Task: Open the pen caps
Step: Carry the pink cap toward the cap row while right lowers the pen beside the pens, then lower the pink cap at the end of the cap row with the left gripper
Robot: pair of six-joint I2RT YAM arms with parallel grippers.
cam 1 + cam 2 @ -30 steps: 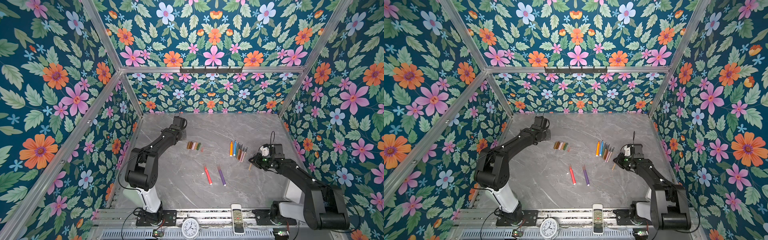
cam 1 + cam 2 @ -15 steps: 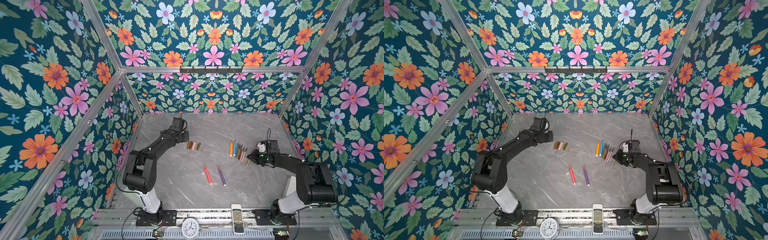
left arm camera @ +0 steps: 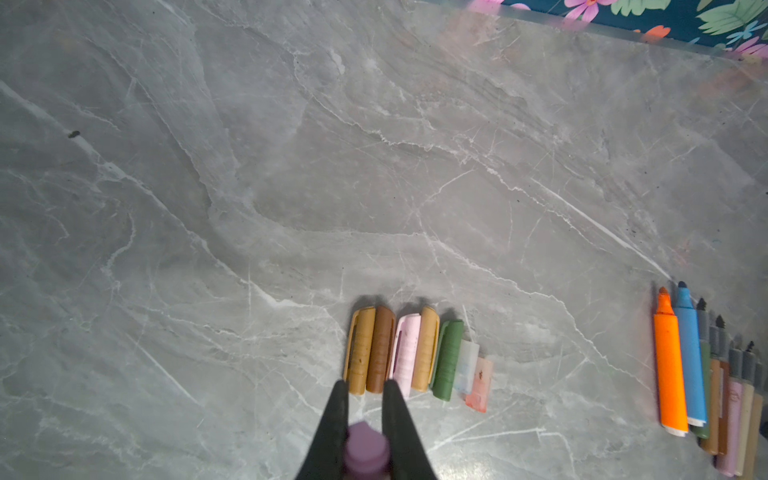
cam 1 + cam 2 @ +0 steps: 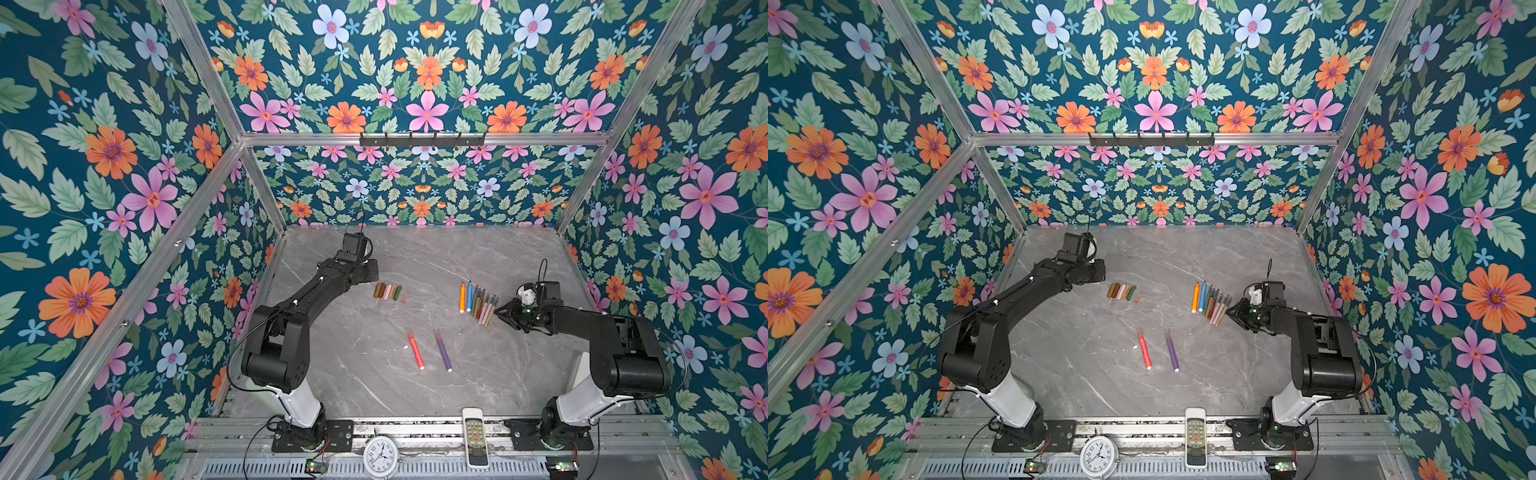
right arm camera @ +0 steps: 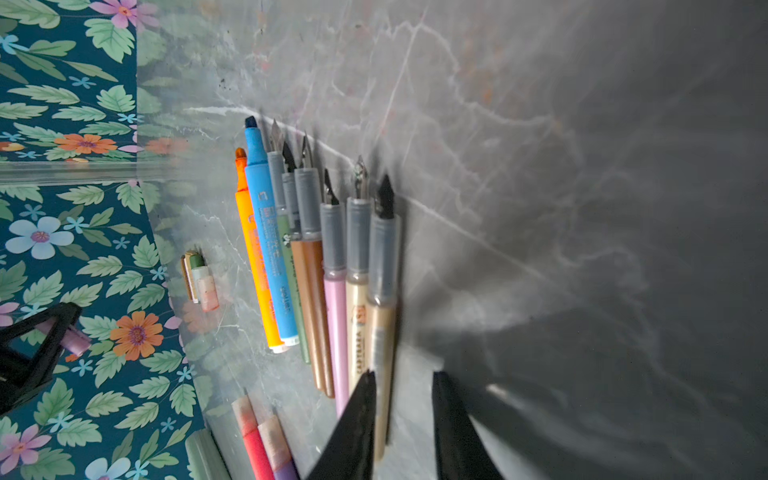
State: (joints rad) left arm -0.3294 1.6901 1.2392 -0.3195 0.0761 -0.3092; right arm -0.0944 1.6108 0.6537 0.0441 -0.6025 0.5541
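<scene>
Grey marble tabletop [image 4: 374,395] lay bare between pen caps [image 3: 406,353] and pens [image 5: 309,266], floral walls [image 4: 415,195] close around; left claw [image 3: 362,388] was clamped on a purple cap [image 3: 366,451], right claw [image 5: 402,376] stood parted, empty.

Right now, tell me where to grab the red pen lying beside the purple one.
Probably grip the red pen mid-barrel, from straight above, jaws across it: it lies flat, clear of the purple pen, leaving its far-end cap free.
</scene>
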